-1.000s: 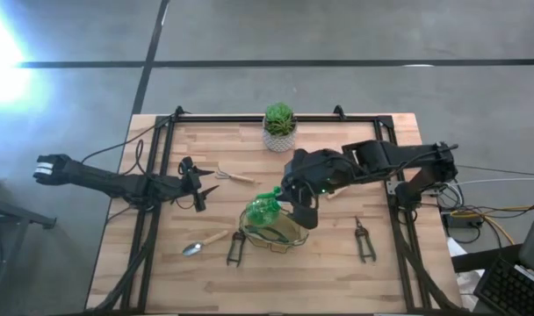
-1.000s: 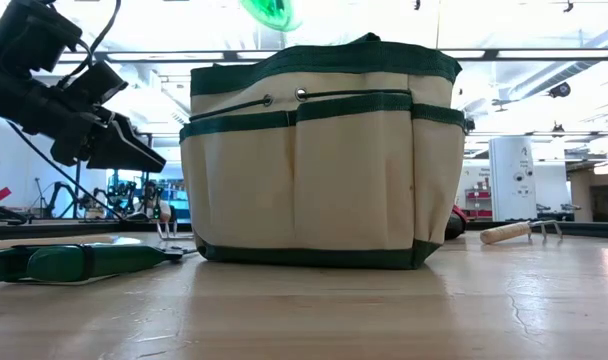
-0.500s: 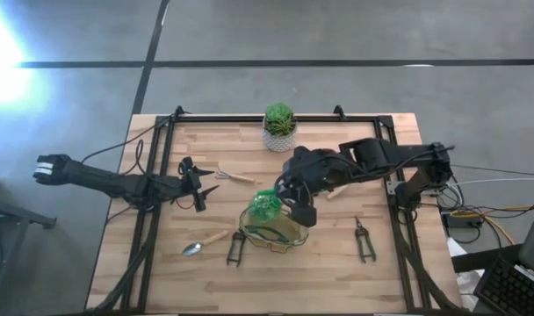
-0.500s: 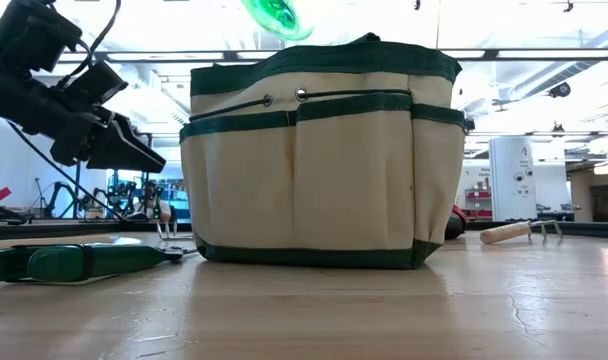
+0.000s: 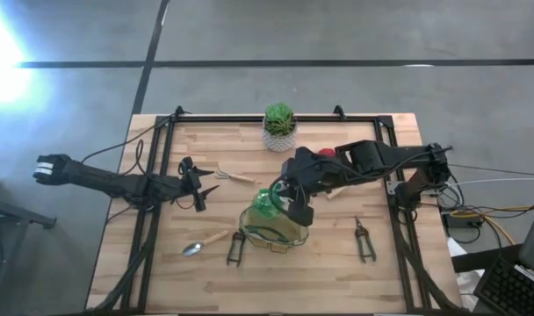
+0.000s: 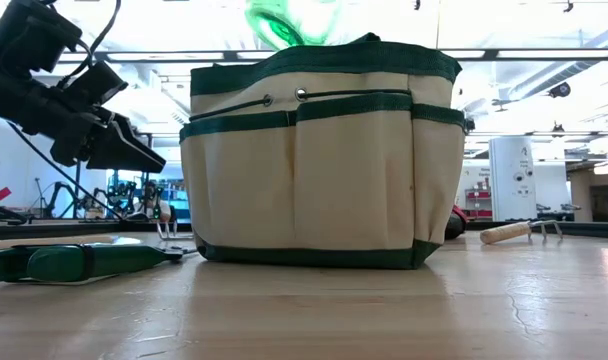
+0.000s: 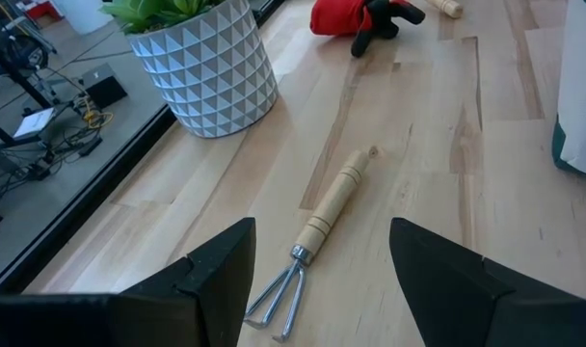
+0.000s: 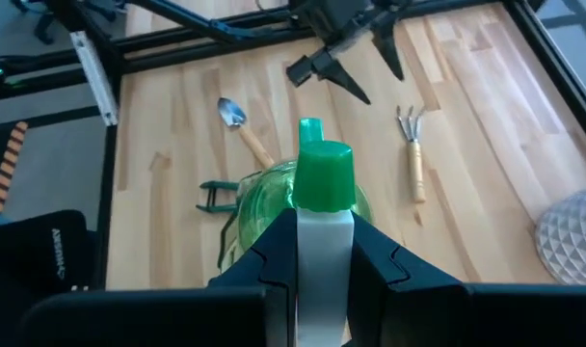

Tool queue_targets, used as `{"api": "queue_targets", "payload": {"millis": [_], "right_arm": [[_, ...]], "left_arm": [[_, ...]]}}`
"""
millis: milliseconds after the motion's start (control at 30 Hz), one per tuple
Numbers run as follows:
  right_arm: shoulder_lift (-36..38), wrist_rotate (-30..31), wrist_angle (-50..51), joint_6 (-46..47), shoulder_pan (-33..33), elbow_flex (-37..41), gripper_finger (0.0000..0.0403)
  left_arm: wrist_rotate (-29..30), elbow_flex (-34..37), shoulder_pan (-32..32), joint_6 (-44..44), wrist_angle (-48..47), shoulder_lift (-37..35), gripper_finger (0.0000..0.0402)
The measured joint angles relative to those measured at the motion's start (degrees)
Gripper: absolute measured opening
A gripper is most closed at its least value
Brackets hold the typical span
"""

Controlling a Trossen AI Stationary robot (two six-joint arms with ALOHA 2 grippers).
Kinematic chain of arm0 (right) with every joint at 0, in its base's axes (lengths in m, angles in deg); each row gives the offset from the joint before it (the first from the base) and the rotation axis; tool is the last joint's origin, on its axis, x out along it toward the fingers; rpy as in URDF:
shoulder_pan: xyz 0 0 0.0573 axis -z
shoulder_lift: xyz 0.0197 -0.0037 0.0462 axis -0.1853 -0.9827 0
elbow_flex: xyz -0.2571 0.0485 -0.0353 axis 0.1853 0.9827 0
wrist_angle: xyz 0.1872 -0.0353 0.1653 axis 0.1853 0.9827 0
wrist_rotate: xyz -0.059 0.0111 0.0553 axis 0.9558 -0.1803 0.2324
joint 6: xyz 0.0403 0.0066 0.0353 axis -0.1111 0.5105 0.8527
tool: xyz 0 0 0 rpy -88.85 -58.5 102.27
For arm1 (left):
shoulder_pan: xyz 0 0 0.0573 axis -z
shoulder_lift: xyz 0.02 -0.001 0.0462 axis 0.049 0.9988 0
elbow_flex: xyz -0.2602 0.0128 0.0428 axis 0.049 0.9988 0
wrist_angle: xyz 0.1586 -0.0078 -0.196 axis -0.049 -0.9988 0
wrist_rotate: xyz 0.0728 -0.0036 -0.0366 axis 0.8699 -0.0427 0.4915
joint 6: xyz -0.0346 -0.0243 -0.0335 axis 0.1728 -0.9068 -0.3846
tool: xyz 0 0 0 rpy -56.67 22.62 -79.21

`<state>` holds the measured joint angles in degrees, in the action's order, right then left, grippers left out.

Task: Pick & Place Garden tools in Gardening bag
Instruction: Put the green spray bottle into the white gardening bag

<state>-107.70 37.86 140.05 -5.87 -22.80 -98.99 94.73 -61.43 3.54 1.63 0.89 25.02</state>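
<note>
Spray bottle [image 5: 267, 205] lower — over gardening bag [image 5: 276, 230]

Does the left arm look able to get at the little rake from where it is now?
Probably yes. The left gripper hangs open right beside the rake, with bare table between them and nothing lying across the wooden handle.

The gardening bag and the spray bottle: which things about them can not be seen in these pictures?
- Part of the inside of the gardening bag: low view shows only its outer wall; in the high view the right gripper and spray bottle cover part of the opening.
- Spray bottle's lower body: partly hidden behind the bag's rim in the low view; hidden behind its own cap in the right wrist view.
</note>
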Motion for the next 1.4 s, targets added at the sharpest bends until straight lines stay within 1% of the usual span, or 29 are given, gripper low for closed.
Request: {"api": "queue_targets", "payload": {"millis": [400,600,900,1100,1400], "right_arm": [[0.02,0.33,0.47,4.87,-0.06,0.94,0.0039],[-1.31,0.17,-0.93,5.36,-0.62,1.09,0.0039],[-4.94,-3.17,-1.61,6.71,-0.79,1.02,0.0039],[-6.77,-3.17,-1.62,6.86,-0.87,1.02,0.0039],[-6.86,-2.18,-1.59,6.85,-0.87,1.37,0.0039]], "left_arm": [[0.00,0.02,0.01,-0.02,0.00,-0.01,0.0241],[0.00,0.02,0.02,-0.02,0.00,0.00,0.0241],[0.00,0.02,0.02,-0.02,0.00,0.00,0.0241],[0.00,0.02,0.00,-0.02,0.00,-0.02,0.0241],[0.00,0.04,0.02,-0.02,-0.02,-0.01,0.0241]]}}
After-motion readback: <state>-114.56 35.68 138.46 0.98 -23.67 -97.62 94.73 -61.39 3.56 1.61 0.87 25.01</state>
